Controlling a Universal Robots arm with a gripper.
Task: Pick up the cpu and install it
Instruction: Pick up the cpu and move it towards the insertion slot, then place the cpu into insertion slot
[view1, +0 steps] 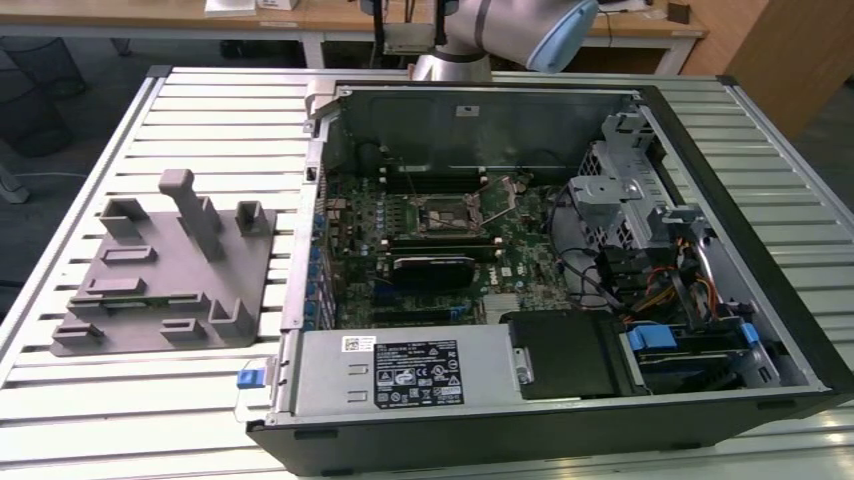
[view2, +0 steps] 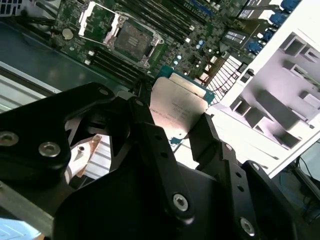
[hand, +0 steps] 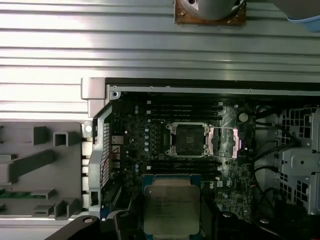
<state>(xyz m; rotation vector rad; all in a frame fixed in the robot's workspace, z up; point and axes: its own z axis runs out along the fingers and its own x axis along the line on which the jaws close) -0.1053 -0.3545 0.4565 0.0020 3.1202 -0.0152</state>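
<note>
Gripper (view2: 176, 131) holds the cpu (view2: 178, 107) over the case (view1: 534, 440) on slatted metal table (view1: 200, 110) (desk (view1: 334, 15) behind)

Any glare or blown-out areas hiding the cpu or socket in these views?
Second wrist view: the table burns out to white, and the cpu in the gripper carries a warm sheen but shows plainly. First wrist view: the table slats glare, the case inside is dim, yet the socket shows. Exterior view: the table slats at the left glare white, yet the socket shows.
</note>
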